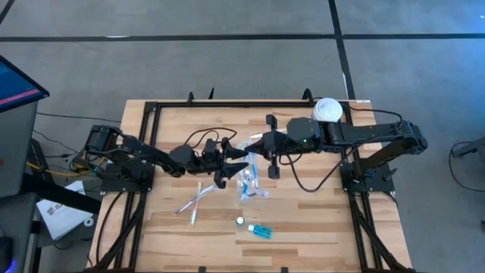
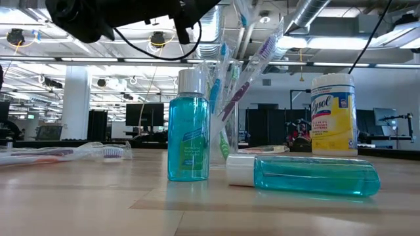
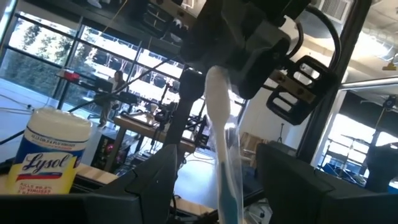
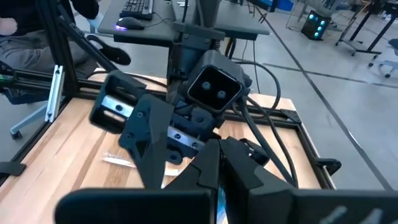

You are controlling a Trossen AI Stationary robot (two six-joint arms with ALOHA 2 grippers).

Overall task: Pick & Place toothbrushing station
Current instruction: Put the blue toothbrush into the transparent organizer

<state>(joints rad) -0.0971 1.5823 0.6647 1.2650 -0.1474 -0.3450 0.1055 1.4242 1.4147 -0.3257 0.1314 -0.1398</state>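
A clear tumbler (image 1: 249,184) holding several toothbrushes (image 2: 231,85) stands at mid-table. My right gripper (image 1: 255,149) is above it and shut on a white-handled toothbrush (image 3: 221,127) in clear wrap. My left gripper (image 1: 232,161) faces it and is open. Its fingers (image 3: 163,174) stand on either side of that toothbrush's lower part without touching it. A few more toothbrushes (image 1: 194,200) lie flat on the table's near left. One small blue white-capped bottle (image 2: 188,124) stands upright. Another (image 2: 307,175) lies on its side near the front edge. My right gripper pinches the toothbrush's upper end (image 3: 214,79) between its two shut fingers (image 4: 239,163), coming from the table's right side. The toothbrush hangs below the fingers, clear of the table, and reaches down between my left gripper's fingers.
A yellow Lysol container (image 1: 327,110) with a white lid stands at the table's far right and also shows in the low view (image 2: 333,113). Black frame rails (image 1: 151,114) run along the table's edges. Bare wood (image 1: 318,220) lies at the near right.
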